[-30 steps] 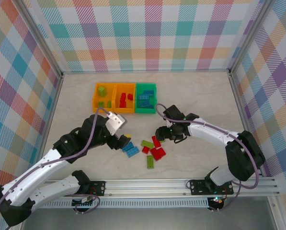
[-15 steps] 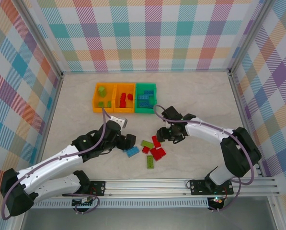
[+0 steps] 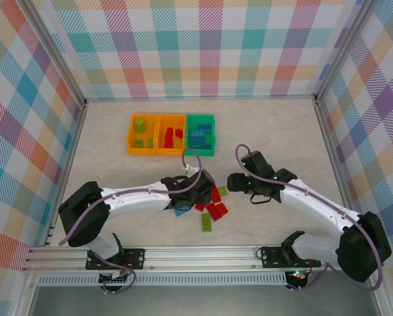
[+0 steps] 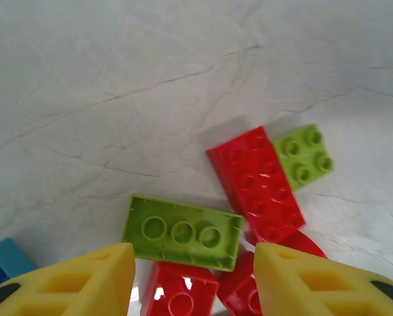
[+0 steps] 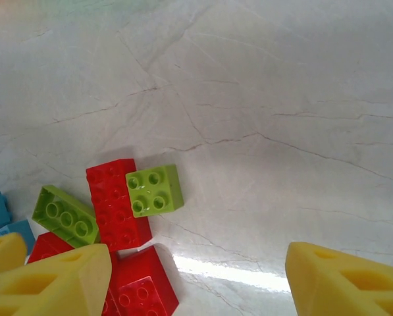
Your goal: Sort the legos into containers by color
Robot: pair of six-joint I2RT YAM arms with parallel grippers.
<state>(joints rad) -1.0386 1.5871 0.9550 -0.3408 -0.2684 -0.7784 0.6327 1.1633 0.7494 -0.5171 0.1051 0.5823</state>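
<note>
The loose legos lie in a pile at the table's middle: a red brick [image 3: 214, 194], a small lime square [image 3: 222, 191], more red ones [image 3: 216, 210], a lime brick [image 3: 207, 222] and a blue one [image 3: 181, 211]. My left gripper [image 3: 204, 193] hovers over the pile, open. Just past its fingertips [image 4: 84, 283] lies an upside-down lime brick [image 4: 182, 232] beside a long red brick [image 4: 259, 181]. My right gripper [image 3: 232, 180] stands open and empty to the right of the pile, with the lime square [image 5: 155, 190] ahead of it. The containers [image 3: 172, 153] sit behind.
The left orange bin [image 3: 130, 134] holds lime bricks, the middle orange bin [image 3: 158, 135] red ones, and the green bin [image 3: 213, 135] blue ones. Plaid walls and metal rails enclose the table. Bare tabletop lies right of the pile and in front of the bins.
My left arm has swung right from the blue bricks to above the pile, its jaws narrowing. The right gripper has drawn back to the right, away from the pile.
</note>
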